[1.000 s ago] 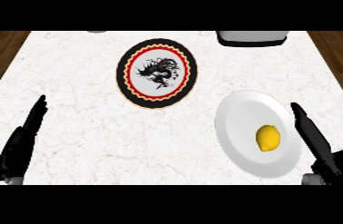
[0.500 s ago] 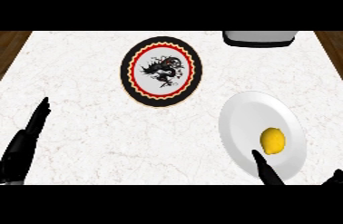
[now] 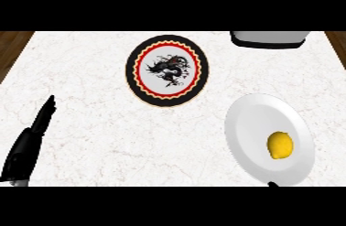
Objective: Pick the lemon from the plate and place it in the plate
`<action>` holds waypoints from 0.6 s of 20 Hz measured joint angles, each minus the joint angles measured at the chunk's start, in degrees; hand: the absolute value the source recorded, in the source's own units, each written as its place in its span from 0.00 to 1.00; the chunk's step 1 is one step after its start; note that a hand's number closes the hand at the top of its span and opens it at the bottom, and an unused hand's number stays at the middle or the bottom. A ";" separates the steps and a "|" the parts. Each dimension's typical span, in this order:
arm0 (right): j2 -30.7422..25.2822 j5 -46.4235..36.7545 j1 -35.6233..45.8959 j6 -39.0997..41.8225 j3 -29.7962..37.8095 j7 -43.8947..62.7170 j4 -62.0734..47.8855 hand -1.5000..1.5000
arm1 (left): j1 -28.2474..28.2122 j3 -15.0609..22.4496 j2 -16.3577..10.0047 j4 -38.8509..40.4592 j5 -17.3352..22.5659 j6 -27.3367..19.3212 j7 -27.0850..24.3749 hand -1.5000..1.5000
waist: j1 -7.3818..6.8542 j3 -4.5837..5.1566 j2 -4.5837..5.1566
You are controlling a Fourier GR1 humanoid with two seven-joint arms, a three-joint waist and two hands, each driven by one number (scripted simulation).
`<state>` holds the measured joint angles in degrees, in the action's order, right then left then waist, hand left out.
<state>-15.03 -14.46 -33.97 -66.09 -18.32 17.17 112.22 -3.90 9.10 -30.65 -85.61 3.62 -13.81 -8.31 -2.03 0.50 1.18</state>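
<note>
A yellow lemon (image 3: pixel 280 145) lies on the right half of a plain white plate (image 3: pixel 245 124) at the right of the marble counter. A second plate (image 3: pixel 167 69), black-rimmed with a red ring and a dark dragon figure in the middle, sits further back near the centre with nothing on it. My left hand (image 3: pixel 28 145) rests open at the left edge, fingers straight and pointing away, far from both plates. Of my right hand (image 3: pixel 272 184) only a black tip shows at the lower edge, just below the white plate's near rim.
A grey and dark appliance (image 3: pixel 270 39) stands at the back right of the counter. Brown wood shows past the counter's back left corner (image 3: pixel 13 42) and back right corner (image 3: pixel 337 37). Bare marble lies between my left hand and the plates.
My right hand has drawn back down beside the white plate until only a tip shows. The lemon stays on the white plate. My left hand has barely shifted.
</note>
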 measured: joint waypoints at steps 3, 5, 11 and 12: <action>-4.04 -1.41 0.39 3.95 1.17 9.14 1.77 0.00 | 1.19 -0.12 0.29 1.13 -0.13 0.31 -0.15 0.50 | -0.27 0.02 0.13; -6.83 -2.83 0.88 6.97 1.80 15.56 3.08 0.00 | 1.63 0.20 0.75 0.79 -0.44 0.05 0.64 0.50 | -0.36 -0.02 0.04; -14.11 -6.04 8.20 18.10 3.86 34.27 3.41 0.00 | 1.37 -0.36 0.94 1.71 -0.45 0.82 0.12 0.50 | -0.44 -0.16 -0.35; -15.00 -6.34 9.96 20.07 3.95 36.87 3.09 0.00 | 1.16 -0.20 1.47 2.13 -0.65 0.69 -0.37 0.50 | -0.30 -0.20 -0.42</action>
<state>-30.03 -20.79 -24.01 -46.02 -14.36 54.03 115.31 -2.74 8.89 -29.18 -83.48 2.98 -13.12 -8.67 -2.33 0.30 0.76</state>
